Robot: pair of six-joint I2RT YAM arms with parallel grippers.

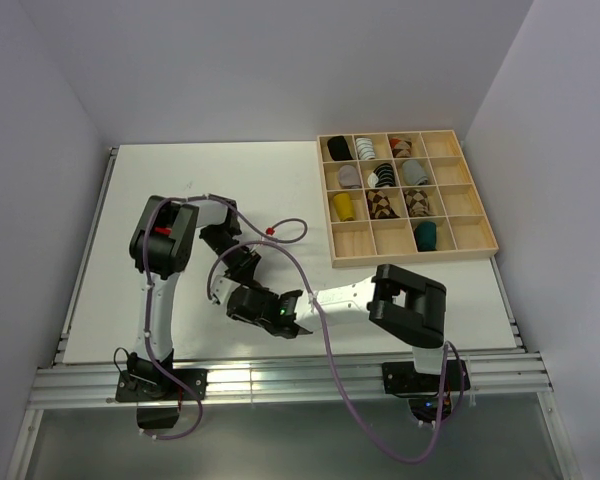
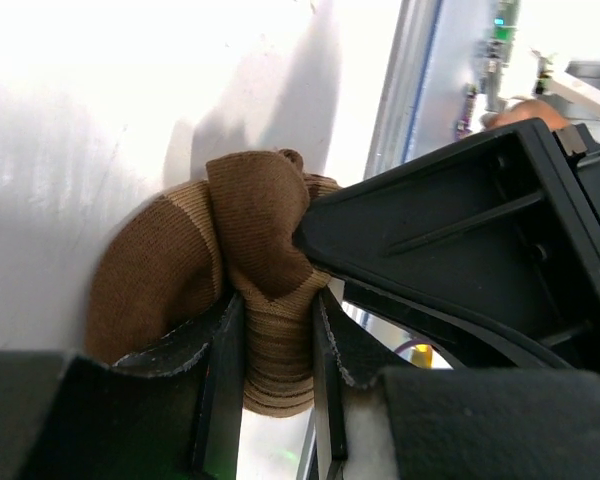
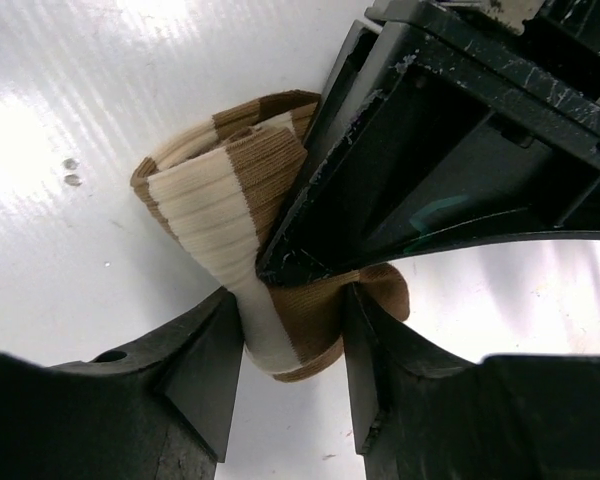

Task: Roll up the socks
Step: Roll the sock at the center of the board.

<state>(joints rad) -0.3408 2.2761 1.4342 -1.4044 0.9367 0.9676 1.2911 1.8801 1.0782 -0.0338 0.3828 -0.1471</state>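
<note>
The left gripper [image 2: 276, 330] is clenched on the brown-and-cream striped sock [image 3: 215, 205], its jaws barely apart with a bunched fold squeezed between them; the right gripper [image 3: 292, 310] grips the same sock from the opposite side, jaws slightly wider, pinching a twisted cream-and-brown end; the two grippers crowd close together over it; the sock lies on the white table [image 1: 180, 190] near the front edge, well apart from the wooden tray [image 1: 410, 257].

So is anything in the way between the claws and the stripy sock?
No, nothing visible. The left claw and the right claw each have the sock pinched between their fingers.
</note>
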